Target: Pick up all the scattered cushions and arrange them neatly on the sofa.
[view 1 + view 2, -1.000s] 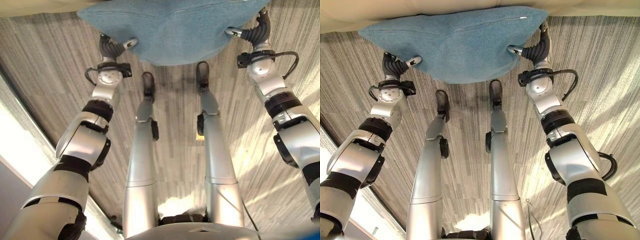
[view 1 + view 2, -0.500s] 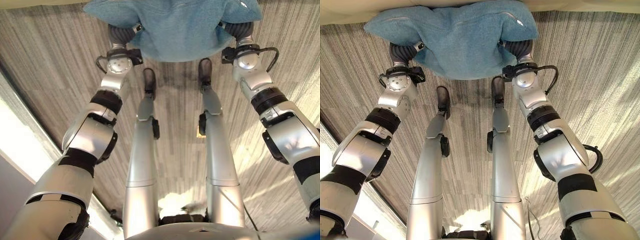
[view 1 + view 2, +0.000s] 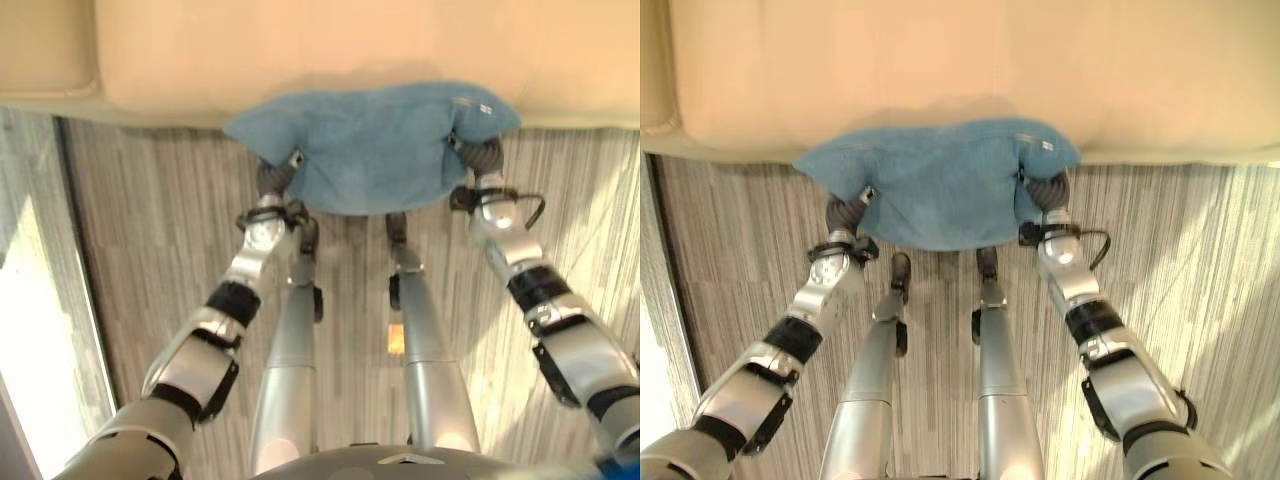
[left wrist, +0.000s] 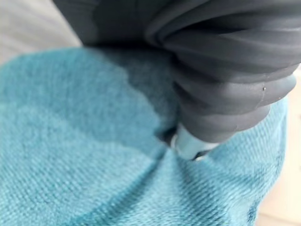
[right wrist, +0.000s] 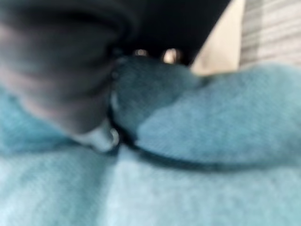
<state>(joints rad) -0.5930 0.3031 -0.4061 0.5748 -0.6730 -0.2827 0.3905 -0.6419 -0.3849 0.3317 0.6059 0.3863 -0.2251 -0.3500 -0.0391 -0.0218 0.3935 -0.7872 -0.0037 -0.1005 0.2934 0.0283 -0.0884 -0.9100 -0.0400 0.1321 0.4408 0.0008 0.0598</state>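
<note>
A blue cushion [image 3: 375,150] hangs in front of me, held between both hands at the front edge of the cream sofa [image 3: 300,50]. My left hand [image 3: 275,178] grips its left end and my right hand [image 3: 483,158] grips its right end. Both hands are partly buried in the fabric. In the left wrist view the thumb [image 4: 188,143] presses into the cushion [image 4: 70,155]. The right wrist view shows its thumb [image 5: 101,136] sunk in a fold of the cushion [image 5: 188,179]. The cushion's far edge overlaps the sofa seat.
The sofa seat [image 3: 890,60] spans the top of the view, with an armrest [image 3: 45,45] at its left end. Grey striped carpet [image 3: 1200,260] lies below it. A bright sunlit strip [image 3: 35,330] runs along the floor on the left.
The camera has tilted up, bringing the sofa into view. Both hands drew closer together, bunching the cushion, and the cushion now reaches the sofa's front edge.
</note>
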